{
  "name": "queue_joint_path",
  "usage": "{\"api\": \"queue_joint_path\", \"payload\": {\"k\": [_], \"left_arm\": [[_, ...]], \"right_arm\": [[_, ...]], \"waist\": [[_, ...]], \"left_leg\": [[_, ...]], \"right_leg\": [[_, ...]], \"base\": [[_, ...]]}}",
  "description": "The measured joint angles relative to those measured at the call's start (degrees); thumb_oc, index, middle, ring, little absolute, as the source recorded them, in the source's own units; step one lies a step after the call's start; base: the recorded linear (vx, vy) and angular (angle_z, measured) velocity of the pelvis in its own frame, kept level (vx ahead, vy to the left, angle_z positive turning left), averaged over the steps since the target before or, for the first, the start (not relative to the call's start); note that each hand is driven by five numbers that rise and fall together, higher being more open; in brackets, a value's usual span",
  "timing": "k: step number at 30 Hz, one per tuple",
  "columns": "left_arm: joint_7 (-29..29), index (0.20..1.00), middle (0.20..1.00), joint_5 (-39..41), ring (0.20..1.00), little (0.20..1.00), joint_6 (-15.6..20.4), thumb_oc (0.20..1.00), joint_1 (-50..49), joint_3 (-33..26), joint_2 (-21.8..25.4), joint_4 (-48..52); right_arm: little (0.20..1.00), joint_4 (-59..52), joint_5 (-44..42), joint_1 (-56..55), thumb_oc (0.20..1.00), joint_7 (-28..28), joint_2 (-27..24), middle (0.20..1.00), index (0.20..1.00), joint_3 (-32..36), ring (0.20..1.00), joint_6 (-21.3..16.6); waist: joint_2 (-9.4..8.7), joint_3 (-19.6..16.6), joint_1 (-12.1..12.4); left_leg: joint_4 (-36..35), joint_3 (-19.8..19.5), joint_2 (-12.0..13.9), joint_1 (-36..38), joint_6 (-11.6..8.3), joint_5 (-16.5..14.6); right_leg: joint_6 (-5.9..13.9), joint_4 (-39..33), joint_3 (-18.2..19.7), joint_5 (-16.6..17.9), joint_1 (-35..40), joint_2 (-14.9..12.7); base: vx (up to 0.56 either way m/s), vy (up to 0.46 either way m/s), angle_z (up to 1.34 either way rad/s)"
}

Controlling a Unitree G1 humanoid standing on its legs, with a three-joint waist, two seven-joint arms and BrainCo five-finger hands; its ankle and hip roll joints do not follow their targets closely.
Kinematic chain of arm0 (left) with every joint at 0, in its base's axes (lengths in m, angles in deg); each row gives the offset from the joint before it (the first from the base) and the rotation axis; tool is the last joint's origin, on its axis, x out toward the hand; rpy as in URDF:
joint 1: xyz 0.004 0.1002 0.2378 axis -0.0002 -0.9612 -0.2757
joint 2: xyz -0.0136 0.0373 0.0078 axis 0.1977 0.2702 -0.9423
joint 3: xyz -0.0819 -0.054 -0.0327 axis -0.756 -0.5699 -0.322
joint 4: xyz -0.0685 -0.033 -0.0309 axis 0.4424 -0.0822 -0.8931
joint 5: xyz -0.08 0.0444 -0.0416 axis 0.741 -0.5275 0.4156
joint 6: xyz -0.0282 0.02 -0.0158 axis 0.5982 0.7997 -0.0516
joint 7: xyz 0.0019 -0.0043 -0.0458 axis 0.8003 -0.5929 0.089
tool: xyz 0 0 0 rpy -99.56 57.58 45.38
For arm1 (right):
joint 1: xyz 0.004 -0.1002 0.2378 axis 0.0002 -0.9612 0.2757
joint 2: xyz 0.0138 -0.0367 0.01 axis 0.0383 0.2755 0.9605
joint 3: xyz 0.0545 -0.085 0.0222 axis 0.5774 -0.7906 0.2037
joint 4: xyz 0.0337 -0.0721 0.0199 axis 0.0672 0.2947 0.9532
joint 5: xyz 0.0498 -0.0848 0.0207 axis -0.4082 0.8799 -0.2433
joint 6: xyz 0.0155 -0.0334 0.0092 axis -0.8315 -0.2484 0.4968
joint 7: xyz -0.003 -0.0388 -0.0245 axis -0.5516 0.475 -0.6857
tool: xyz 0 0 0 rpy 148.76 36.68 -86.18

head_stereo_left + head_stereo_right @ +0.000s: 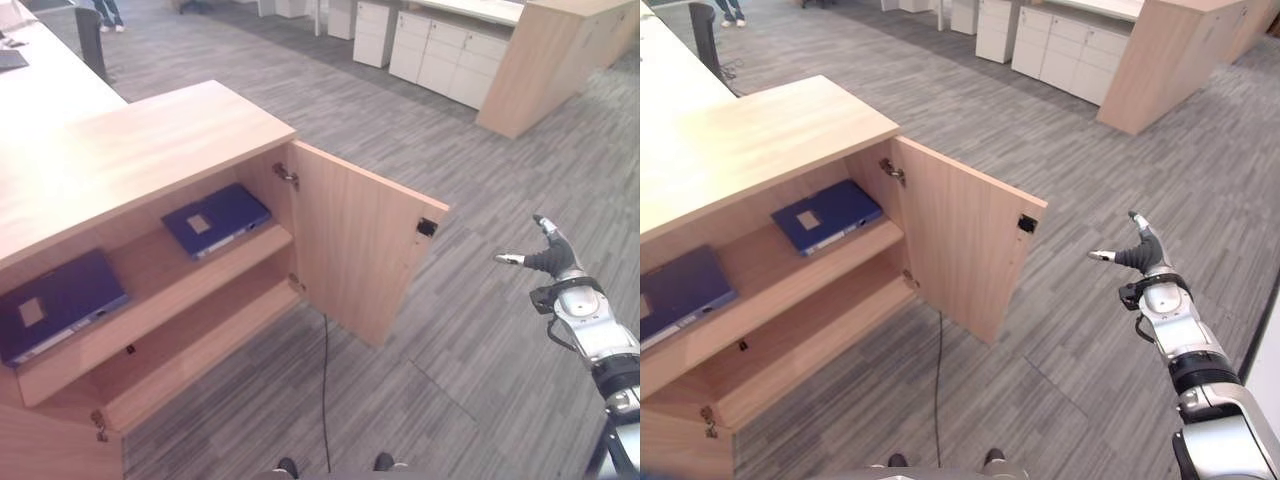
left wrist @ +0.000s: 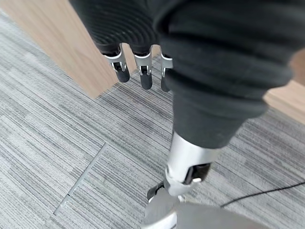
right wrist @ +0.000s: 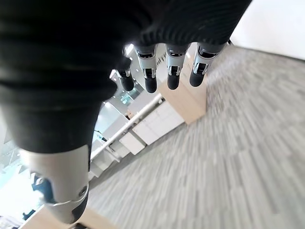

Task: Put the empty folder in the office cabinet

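The wooden office cabinet stands at the left with its door swung wide open. On its upper shelf lie two dark blue folders, one near the hinge side and one further left. The lower shelf is bare. My right hand hovers over the carpet to the right of the door, fingers spread, open and holding nothing. In the left wrist view my left hand hangs above the carpet beside a wooden panel, fingers straight and empty.
White drawer units and a wooden counter end stand at the back right. A white desk runs behind the cabinet. A person's legs show at the far back left. Grey carpet spreads between cabinet and counter.
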Motion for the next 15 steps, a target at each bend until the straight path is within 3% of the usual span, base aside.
{"api": "queue_joint_path", "payload": {"k": [6, 8, 9, 10, 11, 12, 15], "left_arm": [[0.0, 1.0, 1.0, 0.0, 1.0, 1.0, 0.3, 1.0, -1.4, -0.3, -0.2, 0.0], [0.1, 1.0, 1.0, 0.1, 1.0, 1.0, 0.2, 1.0, -1.4, -0.4, -0.2, -0.1], [-0.1, 1.0, 1.0, 0.2, 1.0, 1.0, 0.3, 1.0, -0.8, -0.8, 0.1, -0.1], [-0.2, 1.0, 1.0, 0.3, 1.0, 1.0, 0.8, 1.0, 1.6, -1.4, 0.8, -0.1], [-0.3, 1.0, 1.0, 1.1, 1.0, 1.0, 0.8, 1.0, 3.0, -1.6, 1.2, 0.0], [-0.1, 1.0, 1.0, 1.9, 1.0, 1.0, 0.8, 1.0, 3.5, -1.3, 0.7, 0.6], [0.1, 1.0, 1.0, 2.0, 1.0, 1.0, 0.7, 1.0, 1.5, -0.6, -0.8, -0.7]], "right_arm": [[1.0, 1.0, -2.0, 1.8, 1.0, 1.3, -0.1, 1.0, 1.0, -0.7, 1.0, -0.1], [1.0, 7.6, -2.1, 6.1, 1.0, 1.4, -0.1, 1.0, 1.0, -3.6, 1.0, 0.5], [1.0, 7.7, -2.1, 6.8, 1.0, 1.4, -0.2, 1.0, 1.0, -3.6, 1.0, 1.2], [1.0, 6.8, -2.1, 8.8, 1.0, 1.4, -0.2, 1.0, 1.0, -4.0, 1.0, 1.2], [1.0, 6.1, -2.4, 9.7, 1.0, 1.4, -0.7, 1.0, 1.0, -4.1, 1.0, 1.0], [1.0, 6.0, -3.4, 10.0, 1.0, 1.2, -2.0, 1.0, 1.0, -3.9, 1.0, 0.9], [1.0, 4.8, -3.7, 10.7, 1.0, 1.1, -2.1, 1.0, 1.0, -2.4, 1.0, 1.0]], "waist": [[1.57, -1.3, 0.4], [1.43, -1.1, 1.3], [0.89, -0.6, 1.7], [-1.02, 1.6, 2.1], [-2.15, 2.9, 2.1], [-2.46, 3.4, 3.2], [-1.07, 3.2, 3.1]], "left_leg": [[-0.7, -1.3, -0.3, 0.5, 0.08, -0.1], [0.3, -1.6, 0.0, 0.1, -0.04, 0.0], [3.5, -1.8, 0.3, -1.9, -0.82, -0.1], [13.3, -2.5, 1.1, -8.1, -2.06, -0.3], [18.4, -2.4, 1.5, -11.7, -3.17, 0.3], [20.3, -2.4, 2.6, -13.6, -3.86, 0.1], [10.7, -2.6, 1.4, -7.8, -2.33, -1.0]], "right_leg": [[0.03, -5.9, -1.5, 2.3, 3.6, 0.9], [-0.32, -6.5, -1.6, 2.9, 4.1, 1.3], [-0.68, -5.9, -1.9, 2.3, 3.3, 1.3], [-2.49, -1.7, -1.7, 0.3, 0.6, 0.7], [-2.99, -0.7, -1.9, -0.3, -0.5, 0.1], [-3.39, -2.0, -2.0, 0.0, -0.1, 0.9], [-2.92, -2.2, -2.0, 0.5, 0.0, 1.8]], "base": [[0.06, 0.045, 0.11], [-0.1, -0.075, 0.03], [-0.12, -0.045, 0.13], [-0.06, -0.013, 0.29], [-0.1, 0.141, 0.32], [-0.02, 0.2, 0.23], [0.03, 0.192, -0.02]]}}
